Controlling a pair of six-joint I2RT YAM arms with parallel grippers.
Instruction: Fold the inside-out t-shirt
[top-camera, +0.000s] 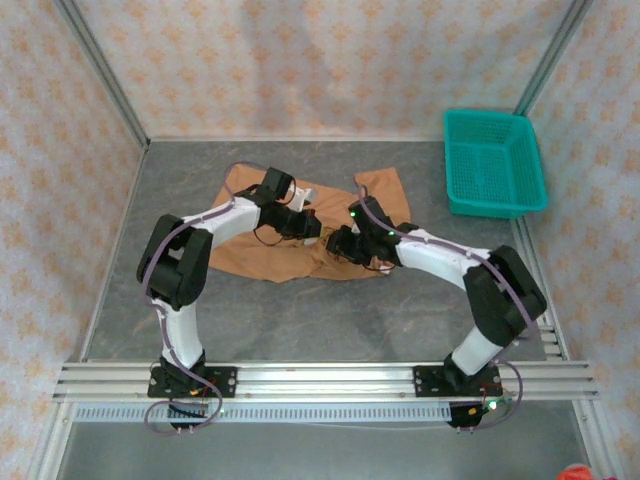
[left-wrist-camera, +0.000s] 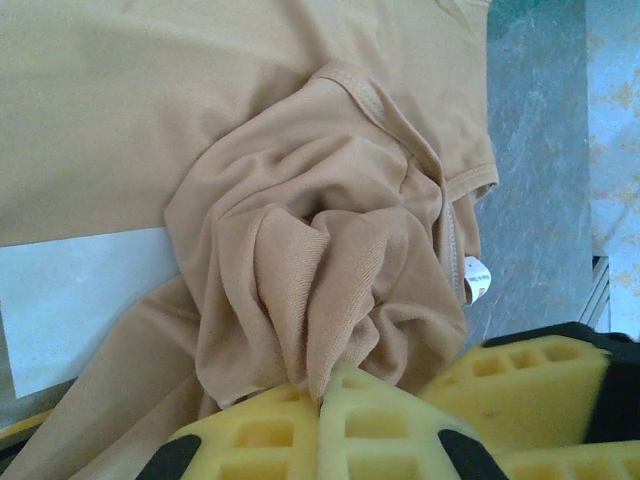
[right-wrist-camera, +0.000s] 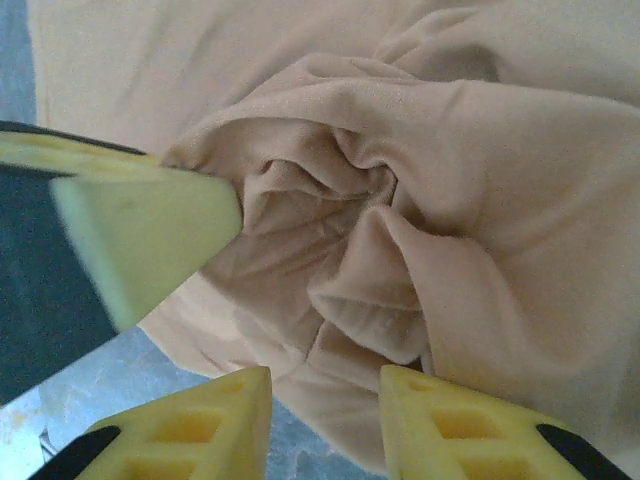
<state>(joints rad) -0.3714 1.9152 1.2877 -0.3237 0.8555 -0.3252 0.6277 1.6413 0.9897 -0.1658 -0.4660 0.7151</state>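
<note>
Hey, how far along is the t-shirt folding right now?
Done: no fold shows yet; the t-shirt lies rumpled on the table, bunched in its middle, white label out. In hand: the left hand is shut on that bunch, and the right hand sits beside it with jaws apart. Left: flattening it, then every fold.

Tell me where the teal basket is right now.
In the top view, the teal basket sits at the far right corner of the table, right of the t-shirt and apart from it.
</note>
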